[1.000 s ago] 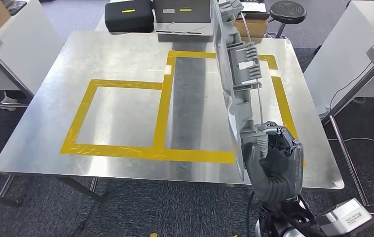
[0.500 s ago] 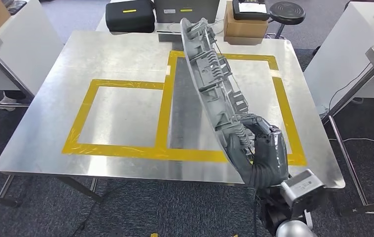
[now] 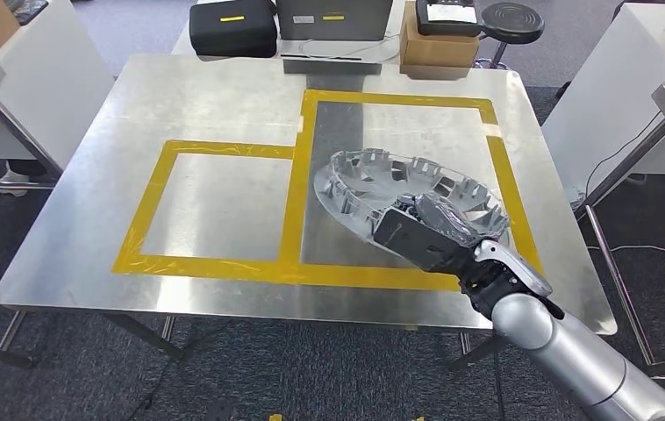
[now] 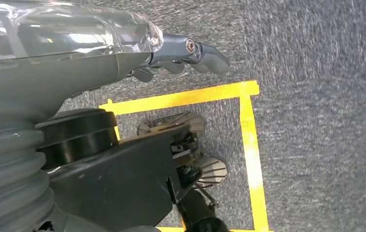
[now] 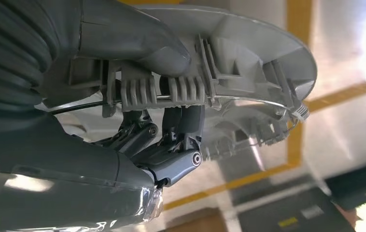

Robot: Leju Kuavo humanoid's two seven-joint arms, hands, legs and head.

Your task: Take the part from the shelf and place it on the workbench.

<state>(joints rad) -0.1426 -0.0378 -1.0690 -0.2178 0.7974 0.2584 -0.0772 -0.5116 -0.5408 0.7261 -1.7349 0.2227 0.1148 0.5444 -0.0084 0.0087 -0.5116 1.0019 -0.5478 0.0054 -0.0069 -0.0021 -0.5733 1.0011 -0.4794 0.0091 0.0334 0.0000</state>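
The part (image 3: 412, 195) — a grey round cover with ribbed inner face up — sits low over the workbench (image 3: 189, 96), inside the right-hand yellow tape frame (image 3: 294, 210), at about eleven o'clock from the right hand (image 3: 430, 230). That hand grips its near rim — fingers (image 5: 142, 41) on top, thumb beneath. The disc lies nearly flat, long axis running ten to four. Whether it touches the metal, I cannot tell. Left hand (image 4: 181, 53) hangs over carpet, fingers curled on nothing
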